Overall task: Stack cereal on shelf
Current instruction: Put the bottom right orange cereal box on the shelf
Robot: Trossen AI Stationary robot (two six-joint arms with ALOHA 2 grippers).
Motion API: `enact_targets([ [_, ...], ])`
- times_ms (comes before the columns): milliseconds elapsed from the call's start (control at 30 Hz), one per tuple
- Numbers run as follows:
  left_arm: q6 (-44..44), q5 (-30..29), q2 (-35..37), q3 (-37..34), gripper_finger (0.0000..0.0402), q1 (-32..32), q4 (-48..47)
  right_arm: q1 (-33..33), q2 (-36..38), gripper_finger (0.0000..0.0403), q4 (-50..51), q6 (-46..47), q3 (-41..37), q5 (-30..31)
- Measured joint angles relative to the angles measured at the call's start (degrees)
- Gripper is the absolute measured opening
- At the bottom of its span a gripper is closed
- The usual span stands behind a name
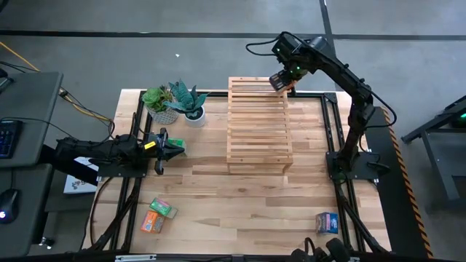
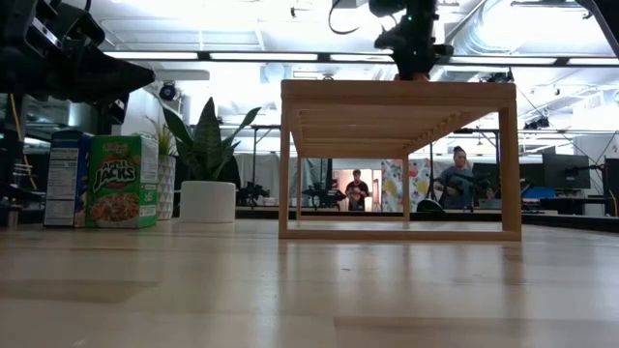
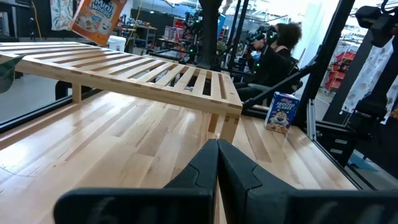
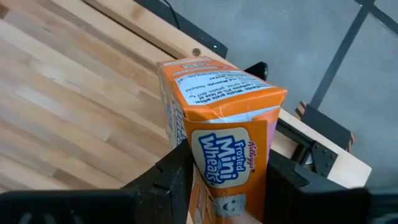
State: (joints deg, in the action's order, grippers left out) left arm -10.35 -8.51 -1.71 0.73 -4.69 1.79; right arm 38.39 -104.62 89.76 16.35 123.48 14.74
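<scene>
right gripper (image 4: pixel 227 180) pinches an orange cereal box (image 4: pixel 217 124), frosted mini wheats, fingers clamped on its two broad faces low down, top flap end pointing away from the wrist. high view puts that gripper (image 1: pixel 282 81) over the far right corner of the shelf (image 1: pixel 258 124), box held above the slats, not seen touching them.

handling, as judged: small cardboard box, light, thin walls that dent if squeezed hard; printed faces look smooth, so may slip. broad-face pinch near the middle seems the safest hold. slats have gaps, so a box set down narrow-edge could tip or catch.

left gripper (image 3: pixel 217 168) is held level, well above the table's left side, fingers pressed together, holding nothing that shows.

near to far on the table: blue box (image 1: pixel 327 222) standing at the near right; orange and green boxes (image 1: pixel 158 215) lying at the near left; green apple jacks box (image 2: pixel 122 181) standing beside a blue one (image 2: pixel 64 179) by the left arm; potted plants (image 1: pixel 175 103) farther back.
</scene>
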Motion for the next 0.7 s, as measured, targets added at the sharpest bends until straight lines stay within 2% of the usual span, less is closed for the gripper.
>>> enact_targets([
  [533,0.0,0.0,0.0,0.0,0.0001,0.0,0.0,-0.2,-1.1,0.0132,0.0,0.2,0.0,-0.4],
  [700,0.0,0.0,0.0,0.0,0.0001,0.0,0.0,-0.2,-2.0,0.0152,-0.5,0.1,0.1,-0.1],
])
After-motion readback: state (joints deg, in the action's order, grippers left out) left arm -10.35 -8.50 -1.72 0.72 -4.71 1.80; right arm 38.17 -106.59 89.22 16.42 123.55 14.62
